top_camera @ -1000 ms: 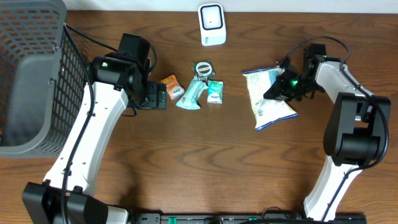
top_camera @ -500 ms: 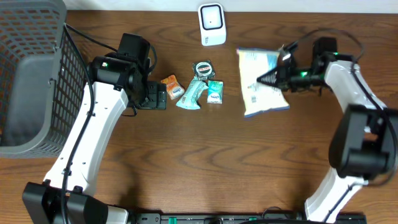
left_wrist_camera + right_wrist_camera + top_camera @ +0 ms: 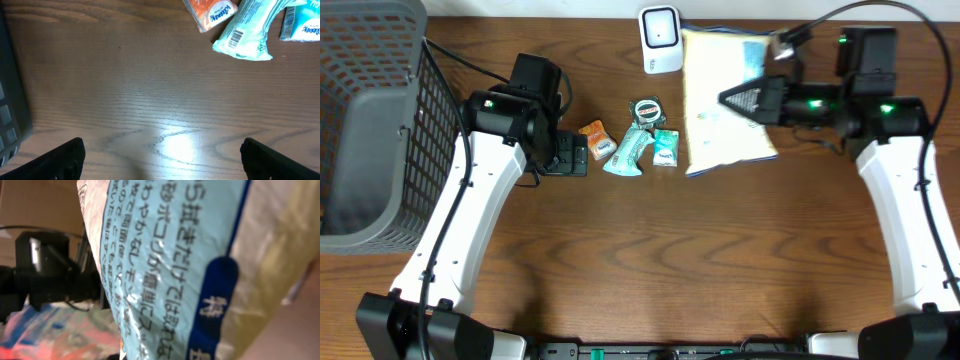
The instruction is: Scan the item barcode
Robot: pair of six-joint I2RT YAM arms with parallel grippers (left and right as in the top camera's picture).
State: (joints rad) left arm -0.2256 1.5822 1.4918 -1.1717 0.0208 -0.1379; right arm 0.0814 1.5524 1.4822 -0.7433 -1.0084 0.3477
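Observation:
A large white and light-blue bag of cleaning wipes hangs in the air with my right gripper (image 3: 738, 99) shut on the middle of its face. Its upper left corner is close to the white scanner (image 3: 661, 39) at the table's back edge. In the right wrist view the bag (image 3: 175, 255) fills the frame with blue Japanese print and hides the fingers. My left gripper (image 3: 580, 155) stands open high over bare wood, just left of the small packets. In the left wrist view its black fingertips (image 3: 65, 157) sit wide apart with nothing between them.
An orange packet (image 3: 596, 139), a teal tissue pack (image 3: 628, 152), a green-white pack (image 3: 665, 147) and a round item (image 3: 646, 109) lie mid-table. The orange packet (image 3: 212, 12) and teal pack (image 3: 247, 30) show ahead of the left fingers. A grey wire basket (image 3: 370, 120) stands at far left.
The right arm has lifted the bag off the table and carried it left and back, up beside the scanner. The left arm has not moved.

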